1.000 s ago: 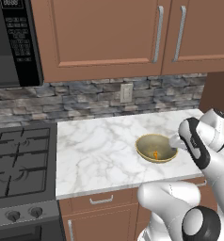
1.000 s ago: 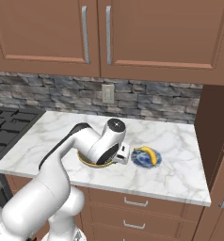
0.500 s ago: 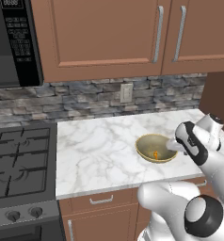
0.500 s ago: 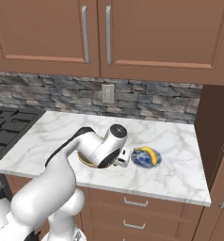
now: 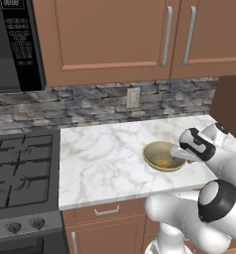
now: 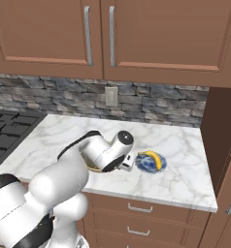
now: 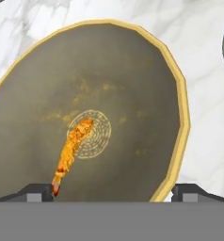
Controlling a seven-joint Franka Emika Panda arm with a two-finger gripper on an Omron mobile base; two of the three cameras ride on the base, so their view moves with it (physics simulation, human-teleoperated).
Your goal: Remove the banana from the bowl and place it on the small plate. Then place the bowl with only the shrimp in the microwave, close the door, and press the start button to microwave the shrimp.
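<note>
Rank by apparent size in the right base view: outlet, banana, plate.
1. Plate, widest of the three; the banana covers part of it.
2. Banana and outlet: look about alike; the outlet sits farther back on the wall, so I won't rank them.

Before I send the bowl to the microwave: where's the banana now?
In the right base view the banana lies on the small plate, on the marble counter just right of the arm's hand and the bowl.
</note>
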